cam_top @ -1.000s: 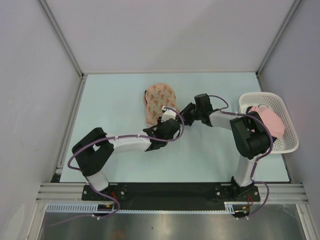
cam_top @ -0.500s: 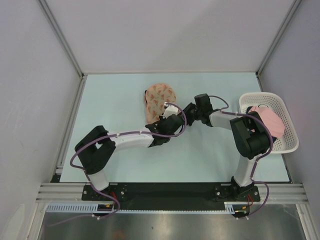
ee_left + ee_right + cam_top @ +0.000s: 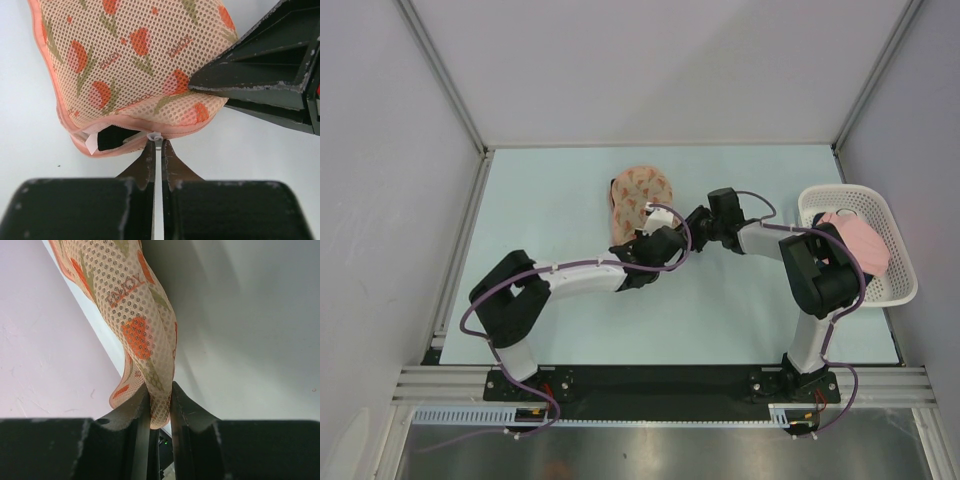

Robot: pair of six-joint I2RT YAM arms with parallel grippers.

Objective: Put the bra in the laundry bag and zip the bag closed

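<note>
Left wrist shows the left gripper [image 3: 157, 146] pinching the zip pull [image 3: 156, 136] of the seemingly limp, light laundry bag [image 3: 130, 65]; the right gripper [image 3: 160, 395] clamps its mesh.

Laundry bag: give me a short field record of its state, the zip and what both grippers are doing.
laundry bag: on the table
zip: partly shut, short gap open beside the zip pull
bra: dark patch through the gap, inside the bag
left gripper: shut on the zip pull
right gripper: shut on the bag's edge
basket: holds a pink cloth
</note>
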